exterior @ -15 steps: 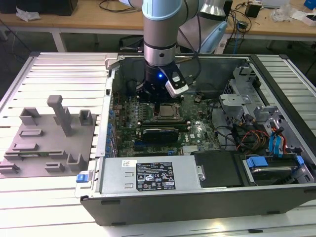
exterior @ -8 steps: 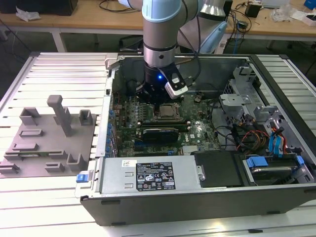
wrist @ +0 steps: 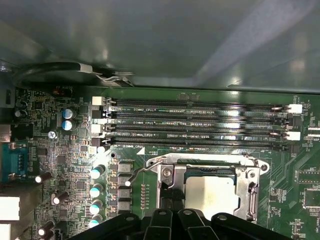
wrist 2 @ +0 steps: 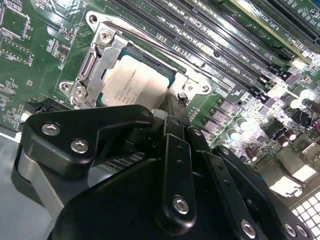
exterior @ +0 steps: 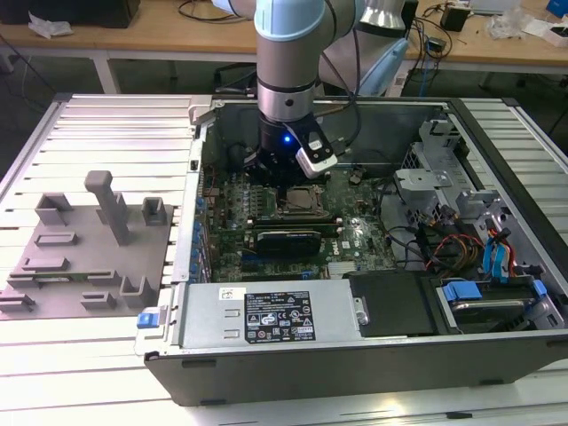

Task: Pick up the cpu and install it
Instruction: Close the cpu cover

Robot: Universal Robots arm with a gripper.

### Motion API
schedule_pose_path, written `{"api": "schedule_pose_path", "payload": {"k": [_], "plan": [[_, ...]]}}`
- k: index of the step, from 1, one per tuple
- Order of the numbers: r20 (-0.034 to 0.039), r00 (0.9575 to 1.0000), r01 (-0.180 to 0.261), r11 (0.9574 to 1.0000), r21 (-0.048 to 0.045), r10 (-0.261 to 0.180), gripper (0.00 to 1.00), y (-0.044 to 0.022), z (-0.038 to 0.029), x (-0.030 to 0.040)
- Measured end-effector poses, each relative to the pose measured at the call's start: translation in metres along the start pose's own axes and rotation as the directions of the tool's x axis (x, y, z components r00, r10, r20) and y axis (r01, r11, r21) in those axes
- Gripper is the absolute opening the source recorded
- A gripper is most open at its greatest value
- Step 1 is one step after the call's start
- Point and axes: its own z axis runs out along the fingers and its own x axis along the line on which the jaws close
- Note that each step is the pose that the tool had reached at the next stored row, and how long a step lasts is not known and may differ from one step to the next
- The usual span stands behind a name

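The cpu (wrist 2: pixel 134 82) is a pale silver square lying flat inside the metal-framed socket (wrist 2: pixel 95 60) on the green motherboard, and it shows in both wrist views (wrist: pixel 207 192). My black gripper (wrist 2: pixel 170 107) hangs low just beside the chip, its tip at the socket's edge by one corner of the cpu. In the first wrist view the gripper (wrist: pixel 172 197) reaches down at the side of the socket frame (wrist: pixel 250 185). In the exterior view the arm stands upright over the socket (exterior: pixel 297 202) in the open computer case, with the gripper (exterior: pixel 282 177) just above the board.
Several memory slots (wrist: pixel 200 125) run beside the socket, and its lever (wrist: pixel 142 170) sticks out. A memory stick (exterior: pixel 288 240), power supply (exterior: pixel 266 315) and drive cages (exterior: pixel 435 169) fill the case. A grey tray (exterior: pixel 84 244) with blocks and posts lies at the exterior view's left.
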Motion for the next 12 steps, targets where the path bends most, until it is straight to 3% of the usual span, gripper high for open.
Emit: {"api": "schedule_pose_path", "payload": {"k": [6,12], "plan": [[0.0005,1.0,0.0,1.0,-0.0008,0.0,0.11,0.0001,-0.001,-0.0001],[0.0034,1.0,0.0,1.0,-0.0001,0.0,0.11,-0.0002,-0.009,-0.0001]]}}
